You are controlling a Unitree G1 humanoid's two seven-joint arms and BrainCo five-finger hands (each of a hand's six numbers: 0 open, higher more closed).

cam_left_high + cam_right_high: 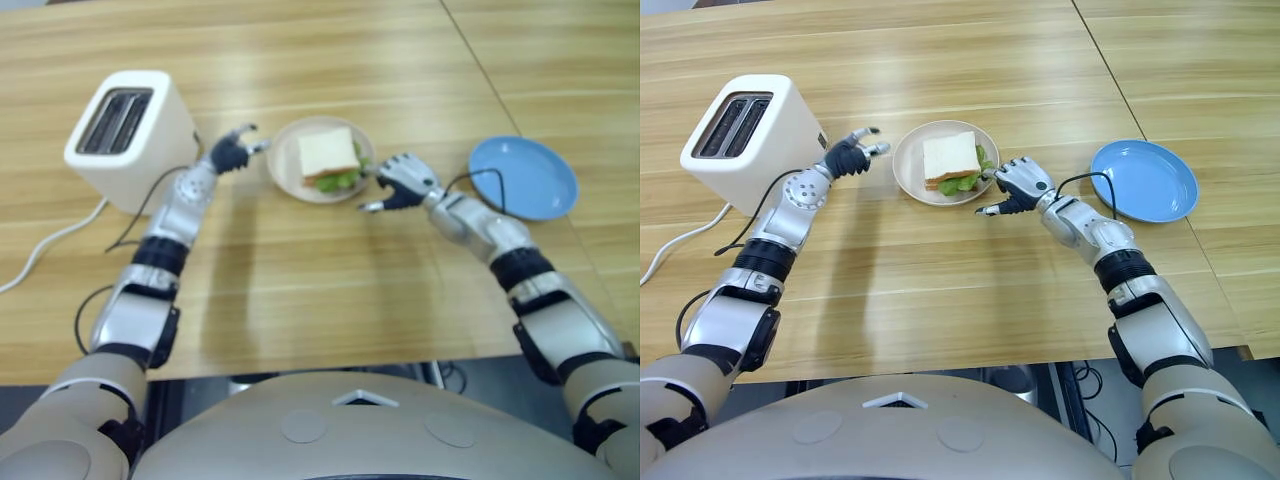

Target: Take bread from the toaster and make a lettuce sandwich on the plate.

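The left hand (852, 152) sits between toaster (750, 140) and plate (908, 172) rim, the right hand (1018, 188) at the opposite rim; all fingers apart, empty

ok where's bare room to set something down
Widest bare patch: table on the near side of the sandwich plate. The table beyond both plates is bare too, and the blue plate is empty. Crowded: the left hand fills the gap from toaster to plate, the right hand sits at that plate's right rim.
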